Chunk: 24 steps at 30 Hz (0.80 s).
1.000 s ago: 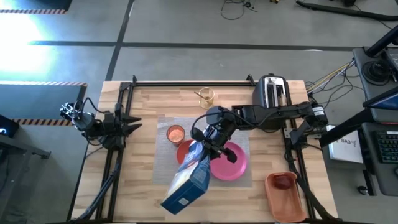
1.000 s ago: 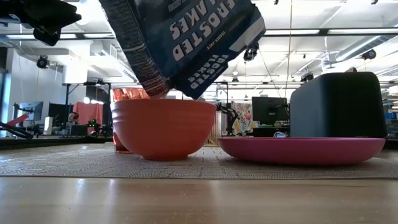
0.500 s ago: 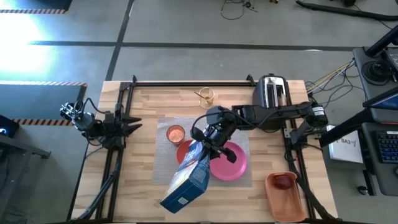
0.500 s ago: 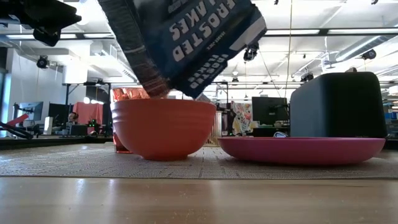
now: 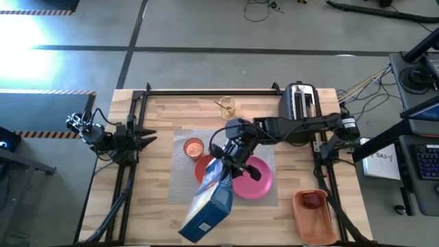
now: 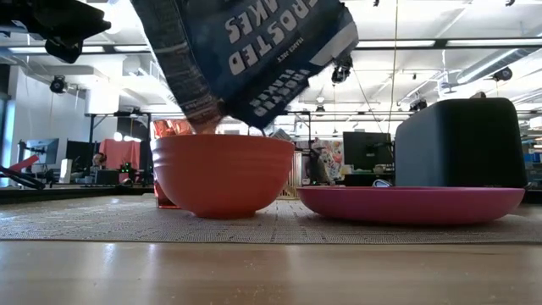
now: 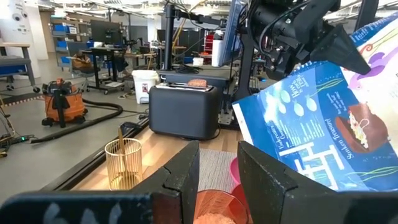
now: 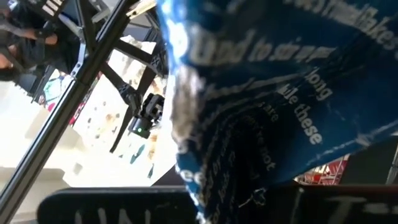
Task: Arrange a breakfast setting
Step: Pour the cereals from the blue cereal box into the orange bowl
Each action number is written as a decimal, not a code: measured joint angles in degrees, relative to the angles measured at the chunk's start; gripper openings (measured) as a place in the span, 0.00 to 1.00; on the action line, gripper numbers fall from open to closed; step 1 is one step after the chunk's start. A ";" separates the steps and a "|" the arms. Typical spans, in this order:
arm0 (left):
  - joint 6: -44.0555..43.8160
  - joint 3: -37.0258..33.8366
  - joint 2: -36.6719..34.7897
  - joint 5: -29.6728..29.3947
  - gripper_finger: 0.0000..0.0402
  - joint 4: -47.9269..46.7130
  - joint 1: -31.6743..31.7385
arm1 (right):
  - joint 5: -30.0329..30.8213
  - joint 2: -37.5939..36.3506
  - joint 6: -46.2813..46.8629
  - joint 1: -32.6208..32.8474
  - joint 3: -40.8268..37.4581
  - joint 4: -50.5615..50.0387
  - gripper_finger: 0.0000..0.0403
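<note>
Right pincer [image 5: 232,162], clamped on the upended blue frosted-flakes box [image 5: 209,204] above the orange bowl [image 6: 223,174] beside the pink plate [image 6: 411,203], is apparently pouring cereal; next, righting the box without spilling.

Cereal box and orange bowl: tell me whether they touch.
Cannot tell. In the low view the cereal box dips to the orange bowl rim, hiding any gap; the high view just shows the box overlapping the bowl.

Glossy cardboard cereal box [image 5: 208,208]; ridged orange bowl [image 6: 223,172]; woven placemat [image 6: 356,227]; wooden table [image 5: 158,178]
</note>
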 joint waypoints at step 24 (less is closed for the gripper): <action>-0.20 0.00 0.00 0.00 0.23 -0.60 0.02 | 0.21 0.31 -0.15 -0.44 0.00 0.07 0.04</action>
